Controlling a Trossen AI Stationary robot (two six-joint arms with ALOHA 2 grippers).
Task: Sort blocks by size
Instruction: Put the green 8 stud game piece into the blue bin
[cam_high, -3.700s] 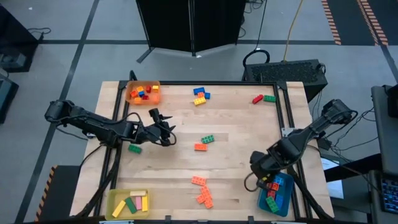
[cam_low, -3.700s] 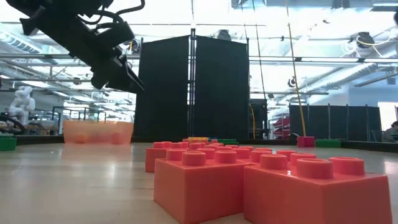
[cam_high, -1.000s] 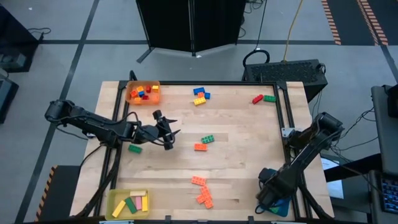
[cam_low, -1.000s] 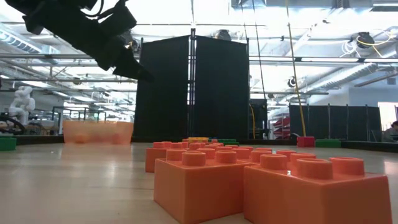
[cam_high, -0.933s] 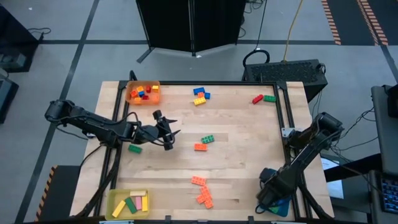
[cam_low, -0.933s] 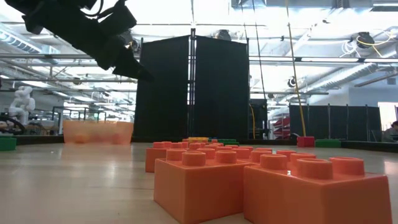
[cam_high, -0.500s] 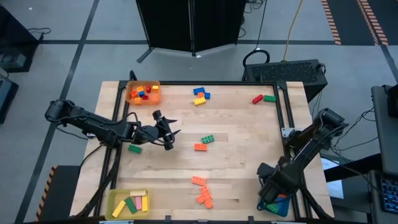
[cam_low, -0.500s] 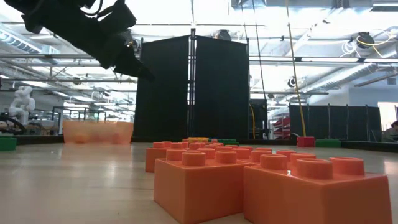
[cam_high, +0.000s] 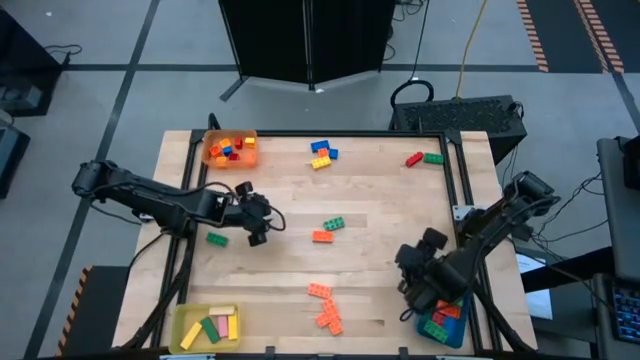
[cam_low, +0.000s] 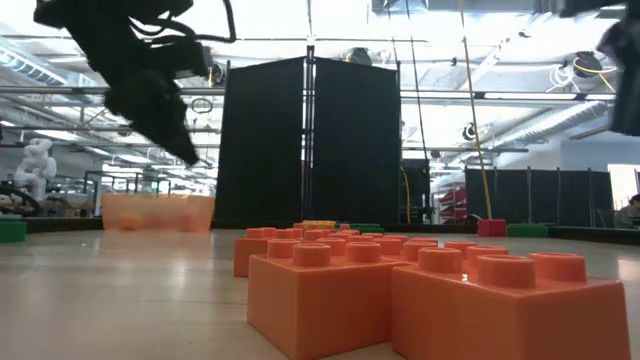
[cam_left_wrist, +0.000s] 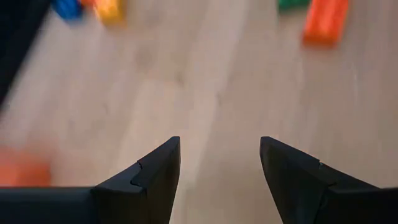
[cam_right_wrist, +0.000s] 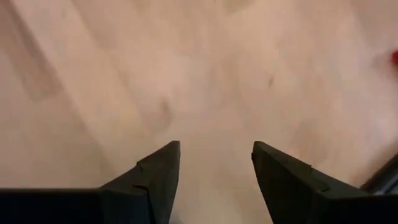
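Note:
My left gripper is open and empty above bare wood at the table's left-middle; it also shows in the left wrist view and the low view. A green block lies on the table just to its near left. A green block and an orange block lie to its right. My right gripper is open and empty over bare wood, just left of the blue tray, which holds several blocks.
An orange tray with small blocks stands at the far left and a yellow tray with long blocks at the near left. Orange blocks lie near the front edge, blue and yellow blocks at the far middle, and a red and a green block at the far right.
My right gripper has come away from the blue tray and gone toward the table's left and far edge, now over bare wood. My left gripper has tipped its fingers downward and drawn slightly toward the table's left.

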